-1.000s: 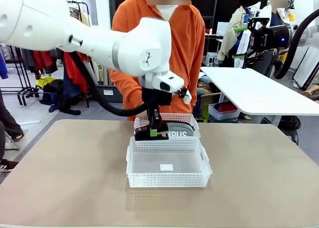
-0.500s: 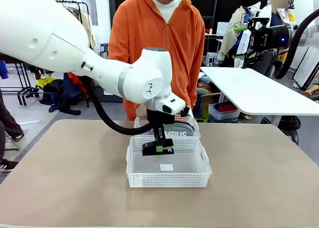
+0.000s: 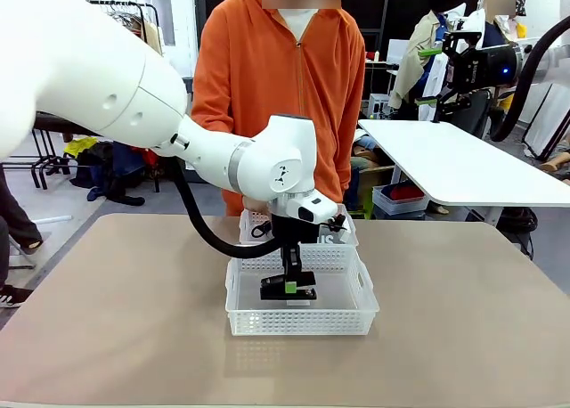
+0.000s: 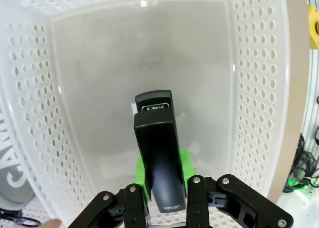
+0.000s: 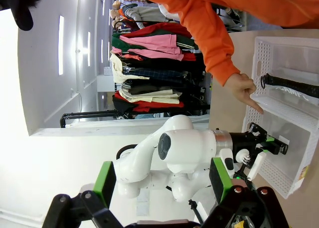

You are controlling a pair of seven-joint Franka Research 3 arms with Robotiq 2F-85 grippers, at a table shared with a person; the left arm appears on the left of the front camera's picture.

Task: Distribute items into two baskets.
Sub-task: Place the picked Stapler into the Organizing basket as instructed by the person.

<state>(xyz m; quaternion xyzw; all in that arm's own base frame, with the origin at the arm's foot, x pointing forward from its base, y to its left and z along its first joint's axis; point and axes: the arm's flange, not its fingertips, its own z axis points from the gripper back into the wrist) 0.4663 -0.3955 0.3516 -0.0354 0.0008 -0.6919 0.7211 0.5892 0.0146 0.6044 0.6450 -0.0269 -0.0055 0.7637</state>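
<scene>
Front view: the left arm has been swinging forward and down over the last second, carrying the stapler (image 3: 288, 287) from above the far basket (image 3: 253, 221) into the near basket (image 3: 300, 292). The left gripper (image 3: 287, 288) is now sitting low inside that near basket, with the stapler lying roughly level between its green pads. This likely means the drop-off is about to happen, though the release is not yet done. The pouch (image 3: 328, 239) is resting in the far basket, mostly hidden behind the arm. A person in an orange hoodie is standing at the far side of the table (image 3: 107, 319). The right gripper (image 3: 445, 61) is hanging high at the upper right, well apart from both baskets.

Left wrist view: the left gripper (image 4: 160, 188) is clamping the stapler (image 4: 158, 153) tightly from both sides, its jaws drawn in as far as the stapler's body allows. The stapler is pointing out over the bare floor of the near basket (image 4: 259, 88); I cannot tell whether it is touching the floor. A corner of the pouch (image 4: 10, 173) is showing through the lattice wall at the left.

Right wrist view: the right gripper (image 5: 159, 182) is standing wide apart and holding nothing. Farther off, the person's hand (image 5: 244, 91) is touching the rim of the far basket (image 5: 279, 63).
</scene>
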